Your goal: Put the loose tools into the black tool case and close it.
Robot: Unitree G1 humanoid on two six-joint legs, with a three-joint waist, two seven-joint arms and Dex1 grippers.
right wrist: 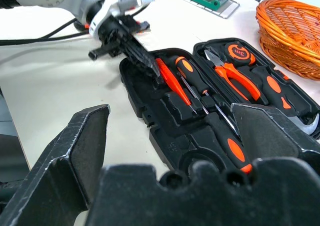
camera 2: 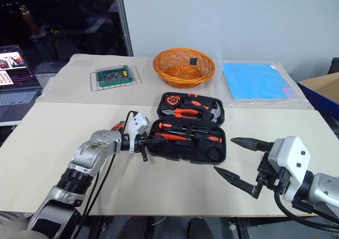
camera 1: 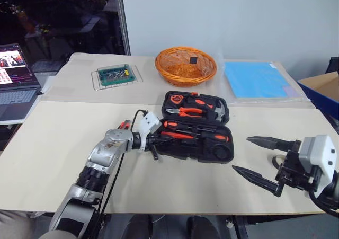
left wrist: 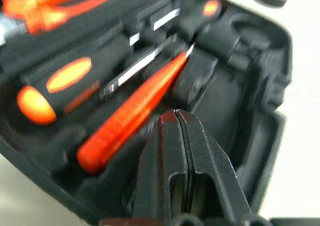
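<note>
**Left gripper at the open case, right gripper waiting beside it**

The desk has wide bare room on the left and along the near edge in front of both arms. The far side is more crowded: a basket, a clear box of bits and a blue sheet lie along the back, and a laptop sits off the left edge. To the far right stands a cardboard box.

The case lies open at mid-desk, lid half toward the back, with pliers and other tools seated in it. Screwdrivers and an orange knife-like tool rest in the near half.

The left gripper, fingers pressed together and holding nothing, pokes over the case's left rim, its tip just beside the orange tool. The right gripper hangs spread wide and empty, right of the case and clear of it, pointing toward it.
</note>
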